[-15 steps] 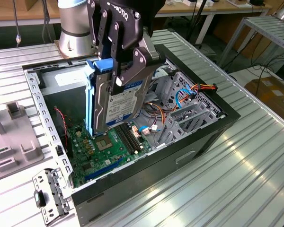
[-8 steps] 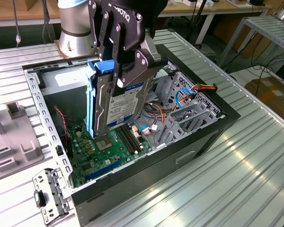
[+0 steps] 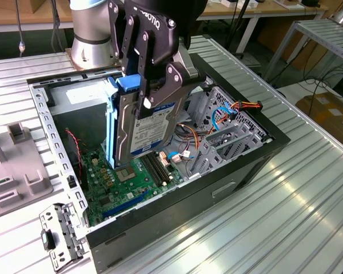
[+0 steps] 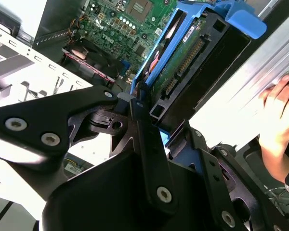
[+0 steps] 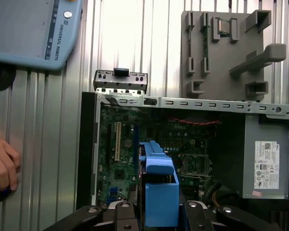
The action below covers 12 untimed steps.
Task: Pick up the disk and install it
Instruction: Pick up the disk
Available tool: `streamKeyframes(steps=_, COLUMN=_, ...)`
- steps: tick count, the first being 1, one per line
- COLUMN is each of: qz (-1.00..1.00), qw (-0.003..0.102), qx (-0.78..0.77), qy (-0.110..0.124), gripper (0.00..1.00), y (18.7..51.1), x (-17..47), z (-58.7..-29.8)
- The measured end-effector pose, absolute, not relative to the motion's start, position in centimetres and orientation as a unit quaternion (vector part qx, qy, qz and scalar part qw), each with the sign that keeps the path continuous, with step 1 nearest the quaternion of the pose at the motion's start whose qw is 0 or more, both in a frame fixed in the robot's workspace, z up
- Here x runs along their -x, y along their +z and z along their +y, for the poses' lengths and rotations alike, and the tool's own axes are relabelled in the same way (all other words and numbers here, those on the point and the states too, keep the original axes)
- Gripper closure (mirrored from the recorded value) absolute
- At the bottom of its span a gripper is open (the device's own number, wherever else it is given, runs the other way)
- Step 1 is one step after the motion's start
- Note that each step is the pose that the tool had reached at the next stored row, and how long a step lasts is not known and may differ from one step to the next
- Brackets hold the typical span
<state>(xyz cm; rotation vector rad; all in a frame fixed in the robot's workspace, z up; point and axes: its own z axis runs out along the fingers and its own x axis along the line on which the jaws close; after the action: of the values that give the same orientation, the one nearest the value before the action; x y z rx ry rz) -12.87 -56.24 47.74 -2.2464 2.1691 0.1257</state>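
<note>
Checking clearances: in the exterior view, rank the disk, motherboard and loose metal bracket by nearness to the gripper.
1. disk, clamped in the gripper.
2. motherboard, below it, inside the case.
3. metal bracket, on the table outside the case.

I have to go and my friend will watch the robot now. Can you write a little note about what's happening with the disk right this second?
Gripper: jaws shut on the disk, which it holds upright on its edge.
Disk: held up over the open computer case, above the green motherboard, and it looks clear of the board.
Done: the disk is picked up.
Left: the disk is not yet seated anywhere in the case.
Note: a person's hand is on the table beside the case.
</note>
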Motion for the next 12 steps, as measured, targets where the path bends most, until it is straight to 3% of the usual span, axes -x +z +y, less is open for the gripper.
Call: streamKeyframes(steps=12, qz=0.694, qw=0.008, qx=0.719, qy=0.04, gripper=0.63, y=47.72, x=12.81, z=-56.97)
